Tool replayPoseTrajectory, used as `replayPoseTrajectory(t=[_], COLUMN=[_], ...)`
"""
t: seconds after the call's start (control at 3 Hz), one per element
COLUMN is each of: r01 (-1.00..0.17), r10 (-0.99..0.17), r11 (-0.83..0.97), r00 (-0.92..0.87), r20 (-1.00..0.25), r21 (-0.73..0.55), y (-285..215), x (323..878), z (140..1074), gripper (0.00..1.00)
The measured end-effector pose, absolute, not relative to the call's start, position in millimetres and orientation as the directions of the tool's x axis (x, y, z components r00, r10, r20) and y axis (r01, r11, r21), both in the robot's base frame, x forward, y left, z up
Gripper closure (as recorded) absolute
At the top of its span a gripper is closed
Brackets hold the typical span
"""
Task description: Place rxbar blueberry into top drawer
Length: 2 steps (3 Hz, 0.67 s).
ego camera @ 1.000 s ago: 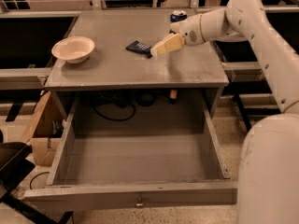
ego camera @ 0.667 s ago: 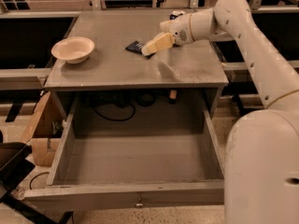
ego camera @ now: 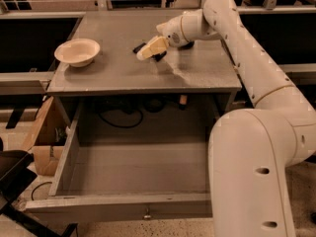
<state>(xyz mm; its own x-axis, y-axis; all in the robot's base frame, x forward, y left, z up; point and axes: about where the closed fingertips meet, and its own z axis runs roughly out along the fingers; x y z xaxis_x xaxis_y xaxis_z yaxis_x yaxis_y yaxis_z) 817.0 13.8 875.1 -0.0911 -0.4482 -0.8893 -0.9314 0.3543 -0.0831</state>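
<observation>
The rxbar blueberry (ego camera: 139, 48) is a small dark flat wrapper lying on the grey tabletop (ego camera: 118, 70), mostly covered by my gripper. My gripper (ego camera: 148, 50) has pale yellow fingers and hangs right over the bar at the middle of the tabletop, reaching in from the right. The top drawer (ego camera: 133, 174) is pulled wide open below the tabletop and holds black cables at its back. Its front panel with a small knob (ego camera: 146, 214) is at the bottom of the view.
A cream bowl (ego camera: 77, 51) sits on the left of the tabletop. My white arm (ego camera: 256, 132) fills the right side. A cardboard box (ego camera: 44, 142) stands on the floor at left, and black cables (ego camera: 118, 117) lie in the back of the drawer.
My gripper has moved left across the tabletop and down onto the dark bar, which it now mostly covers.
</observation>
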Motion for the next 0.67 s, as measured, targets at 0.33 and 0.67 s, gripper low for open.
replayPoseTrajectory(t=[0.33, 0.67], r01=[-0.91, -0.9], r10=[-0.497, -0.516], r11=[0.404, 0.431], r00=[-0.137, -0.185], r20=[-0.857, -0.837], r21=[-0.089, -0.067], y=[12, 10], x=[836, 846], z=[858, 840], gripper=[0.0, 0.0])
